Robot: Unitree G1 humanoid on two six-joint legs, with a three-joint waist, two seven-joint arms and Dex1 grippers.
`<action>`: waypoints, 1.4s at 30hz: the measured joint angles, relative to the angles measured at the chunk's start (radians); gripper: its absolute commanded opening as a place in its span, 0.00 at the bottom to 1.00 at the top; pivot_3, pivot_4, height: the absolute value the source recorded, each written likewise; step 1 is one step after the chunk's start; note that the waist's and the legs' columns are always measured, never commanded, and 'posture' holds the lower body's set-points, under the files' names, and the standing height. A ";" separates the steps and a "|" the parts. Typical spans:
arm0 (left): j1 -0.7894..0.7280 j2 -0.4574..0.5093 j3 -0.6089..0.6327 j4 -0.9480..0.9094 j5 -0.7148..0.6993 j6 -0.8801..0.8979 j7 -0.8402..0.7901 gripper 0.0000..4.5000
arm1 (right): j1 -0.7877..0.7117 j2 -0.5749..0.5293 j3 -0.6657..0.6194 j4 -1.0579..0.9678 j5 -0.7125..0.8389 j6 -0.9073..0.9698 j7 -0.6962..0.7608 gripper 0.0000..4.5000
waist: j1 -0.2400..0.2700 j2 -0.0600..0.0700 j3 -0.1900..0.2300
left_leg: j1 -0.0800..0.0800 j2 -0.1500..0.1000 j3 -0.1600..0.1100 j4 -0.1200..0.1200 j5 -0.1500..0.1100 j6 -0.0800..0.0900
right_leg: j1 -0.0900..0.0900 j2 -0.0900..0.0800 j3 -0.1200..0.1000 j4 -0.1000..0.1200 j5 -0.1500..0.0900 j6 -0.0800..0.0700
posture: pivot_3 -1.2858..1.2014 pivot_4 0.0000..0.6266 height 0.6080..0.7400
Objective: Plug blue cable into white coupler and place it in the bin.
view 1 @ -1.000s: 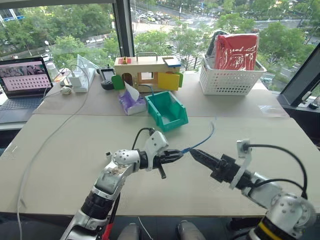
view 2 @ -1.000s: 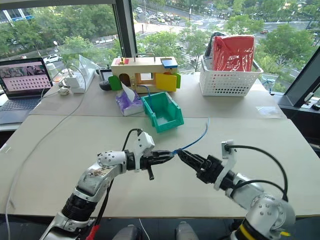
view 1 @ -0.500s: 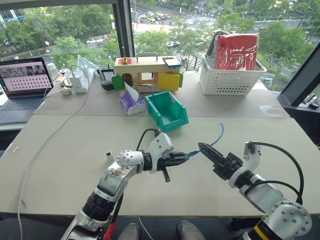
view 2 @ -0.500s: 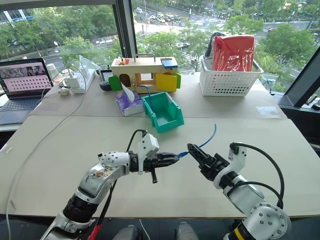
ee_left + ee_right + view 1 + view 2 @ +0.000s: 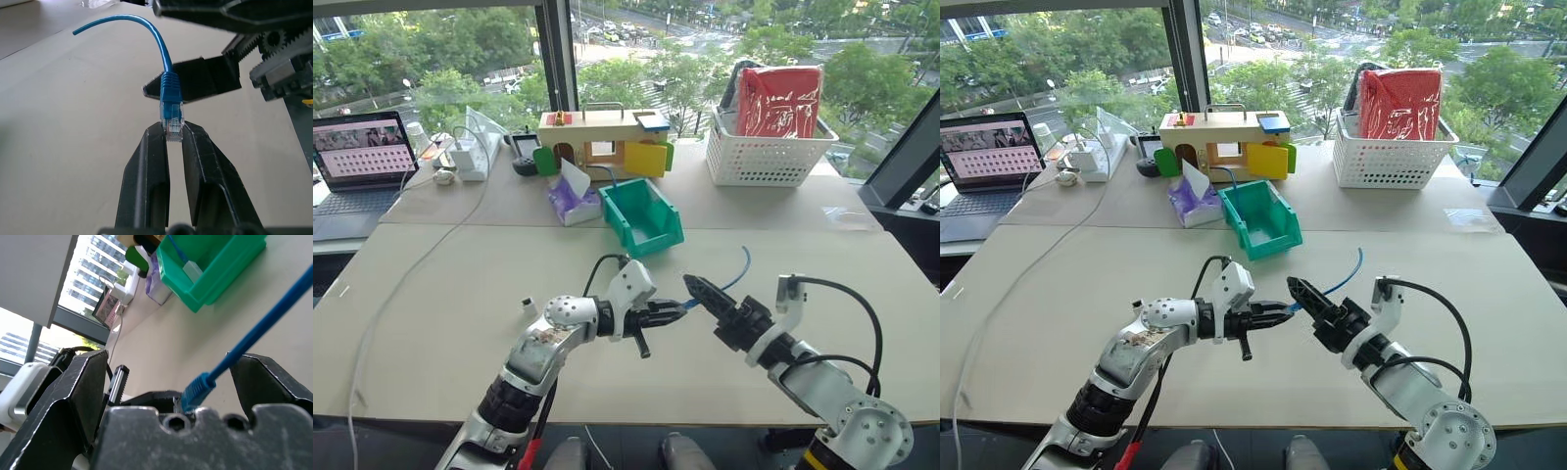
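1. Left gripper (image 5: 167, 142) clenched on the clear plug of the blue cable (image 5: 171, 100); plug held above the worktop (image 5: 431, 294) near the middle of its front edge, cord arching up and away toward the right.
2. Right gripper (image 5: 697, 291) released, fingers spread wide, straddling the cord just beyond the plug boot; no contact visible.
3. White coupler (image 5: 527, 306) lying alone on the worktop, left of the left arm, toward the front-left; not yet picked up.
4. Green bin (image 5: 644, 217) at mid-worktop toward the back edge, just in front of the wooden toy house (image 5: 602, 142); appears already to hold something blue.
5. Risk: pinch sits only on the plug tip, so a closing right gripper could tug the cord and twist or pull the plug free.
6. Risk: two sets of fingers crowded at one spot; likely collision if either shifts.
7. Risk: coupler tiny and light; liable to skid away on a poor approach.
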 measured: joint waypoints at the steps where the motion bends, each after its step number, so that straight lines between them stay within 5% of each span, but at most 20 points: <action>1: 0.000 0.001 0.000 0.000 0.000 0.000 0.003 0.00 | 0.017 -0.003 0.023 0.009 0.024 -0.022 -0.016 0.99 | -0.001 0.000 0.000 | 0.000 0.000 0.000 0.000 0.000 0.000 | 0.000 0.000 0.000 0.000 0.000 0.000 | 0.52 0.24 0.92; 23: -0.011 0.002 -0.009 0.000 -0.004 0.009 0.027 0.00 | 0.125 -0.255 0.310 0.015 0.210 -0.432 -0.122 0.99 | -0.004 0.000 0.000 | 0.000 0.000 0.000 0.000 0.000 0.000 | 0.000 0.000 0.000 -0.002 0.000 0.000 | 0.52 0.24 0.92; 27: -0.011 0.002 -0.009 0.000 -0.004 0.009 0.027 0.00 | 0.133 -0.285 0.337 0.014 0.220 -0.473 -0.122 0.77 | 0.000 0.000 0.000 | 0.000 0.000 0.000 0.000 0.000 0.000 | 0.000 0.000 0.000 -0.003 0.000 0.000 | 0.52 0.24 0.92; 36: -0.012 0.002 0.000 -0.005 -0.022 0.008 0.028 0.00 | 0.155 -0.337 0.373 0.012 0.221 -0.547 -0.122 0.07 | 0.005 0.000 0.000 | -0.002 0.000 0.000 0.000 0.000 0.000 | 0.001 0.000 0.000 -0.007 0.000 0.001 | 0.52 0.24 0.92; 41: -0.011 0.003 0.003 -0.006 -0.029 0.013 0.030 0.00 | 0.156 -0.352 0.391 0.012 0.221 -0.572 -0.122 0.00 | 0.005 0.000 0.000 | -0.002 0.000 0.000 0.000 0.000 0.000 | 0.001 0.000 0.000 -0.008 0.001 0.001 | 0.52 0.24 0.92; 42: -0.011 0.002 0.005 -0.006 -0.031 0.015 0.031 0.22 | 0.156 -0.353 0.393 0.012 0.221 -0.576 -0.122 0.00 | 0.006 0.000 0.000 | -0.002 0.000 0.000 0.000 0.000 0.000 | 0.001 0.000 0.000 -0.008 0.001 0.001 | 0.52 0.24 0.92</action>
